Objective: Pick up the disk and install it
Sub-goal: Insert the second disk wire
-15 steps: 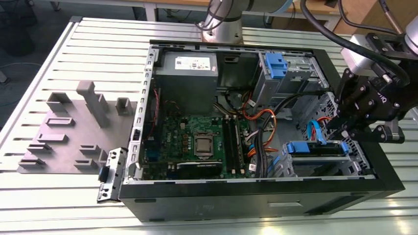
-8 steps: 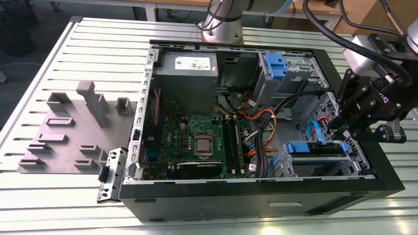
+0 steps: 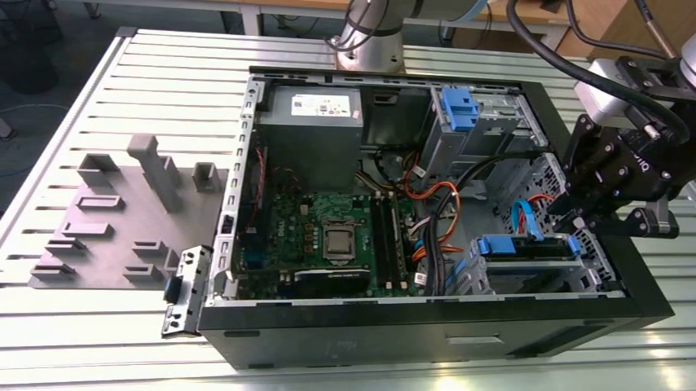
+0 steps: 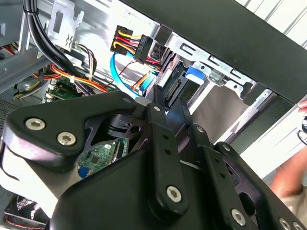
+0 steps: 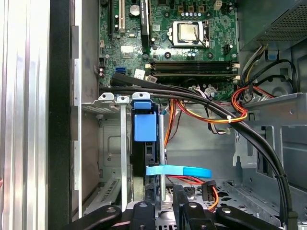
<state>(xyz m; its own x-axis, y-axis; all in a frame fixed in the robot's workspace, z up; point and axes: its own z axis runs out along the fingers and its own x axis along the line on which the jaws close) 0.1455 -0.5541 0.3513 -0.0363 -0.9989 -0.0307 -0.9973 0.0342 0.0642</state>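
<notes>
The disk, with blue plastic rails, stands on edge in the metal drive cage at the near right corner of the open computer case in the exterior view. My gripper hangs at the disk's right end. In the second wrist view the gripper is short of the disk's connector end, part open, with nothing between its fingers. In the first wrist view the disk's blue rail and dark edge run away from the gripper into the cage.
A blue flat cable and orange, red and black cable bundles run close by the cage. The motherboard, grey power-supply box and an upper bay fill the case. A grey fixture plate lies left. A person's hand is nearby.
</notes>
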